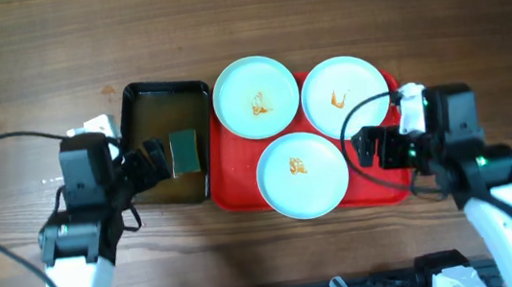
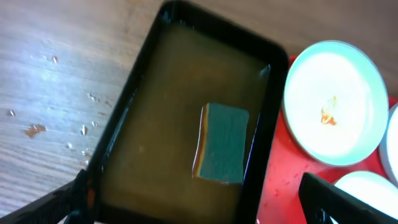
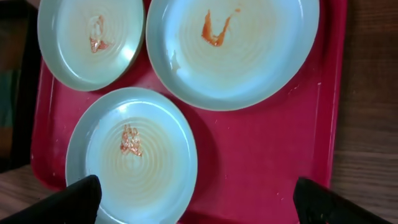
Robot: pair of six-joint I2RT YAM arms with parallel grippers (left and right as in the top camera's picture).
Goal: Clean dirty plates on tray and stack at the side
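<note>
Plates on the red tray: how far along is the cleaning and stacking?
Done: nothing yet. All three plates sit on the red tray, each with an orange sauce smear; none is stacked at the side. In hand: the left gripper hovers open beside the green sponge in the black tub, holding nothing; the right gripper is open and empty over the tray. Left: grab the sponge, wipe each plate, stack them.

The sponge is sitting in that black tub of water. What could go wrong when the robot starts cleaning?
The sponge lies soaked in murky water in the tub, so lifting it could drip onto the table, which already shows specks. The three plates sit crowded on the tray, and the nearest plate seems to ride over the tray's front rim, so scrubbing might tip or slide it.
</note>
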